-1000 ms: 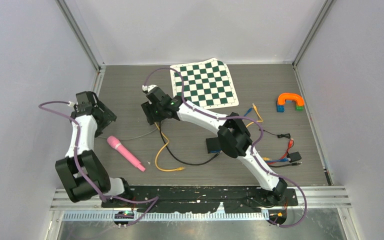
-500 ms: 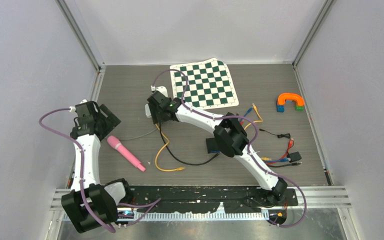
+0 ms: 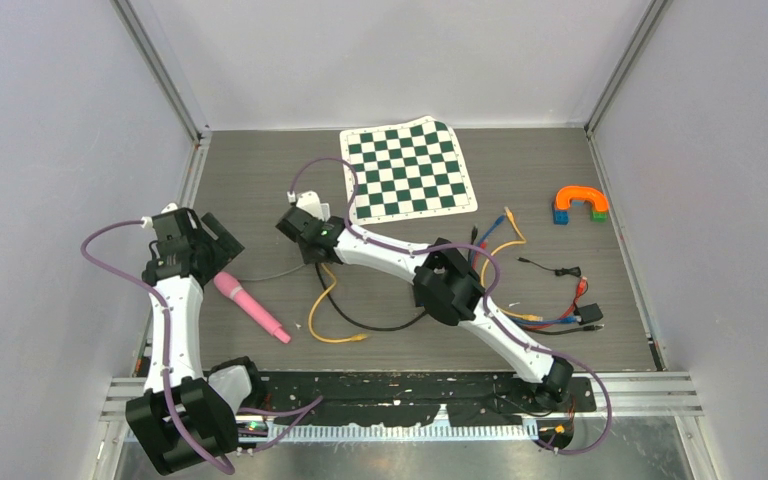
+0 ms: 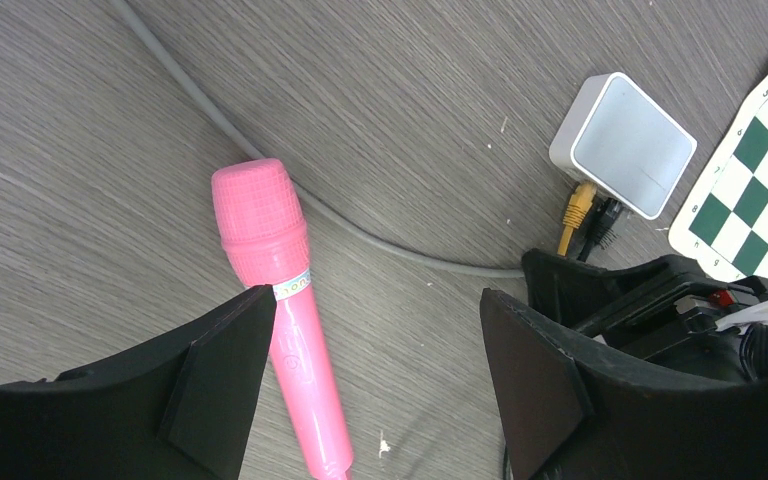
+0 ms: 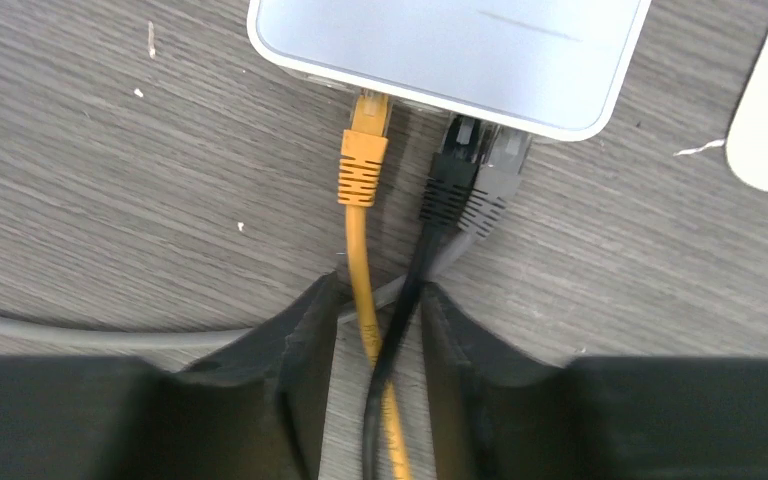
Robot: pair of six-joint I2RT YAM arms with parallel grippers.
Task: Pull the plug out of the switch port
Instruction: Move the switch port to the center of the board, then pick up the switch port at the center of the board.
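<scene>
The white switch (image 5: 450,50) lies on the grey table, also in the left wrist view (image 4: 625,145) and the top view (image 3: 308,206). A yellow plug (image 5: 363,150), a black plug (image 5: 450,175) and a grey plug (image 5: 495,180) sit in its ports. My right gripper (image 5: 378,300) is just in front of the switch. Its jaws are closing around the yellow cable (image 5: 363,260) and the black cable (image 5: 410,270). My left gripper (image 4: 370,300) is open and empty above the pink microphone (image 4: 260,220), left of the switch.
A green chessboard mat (image 3: 410,168) lies right of the switch. The yellow cable (image 3: 325,320) loops toward the front. An orange block arch (image 3: 580,203) and a bundle of loose cables (image 3: 560,300) lie at the right. A dark box (image 3: 422,290) is partly under my right arm.
My right gripper swung back toward the mat, then came nearer and left beside the switch. My left arm's elbow dropped and its gripper moved nearer, over the microphone's head.
</scene>
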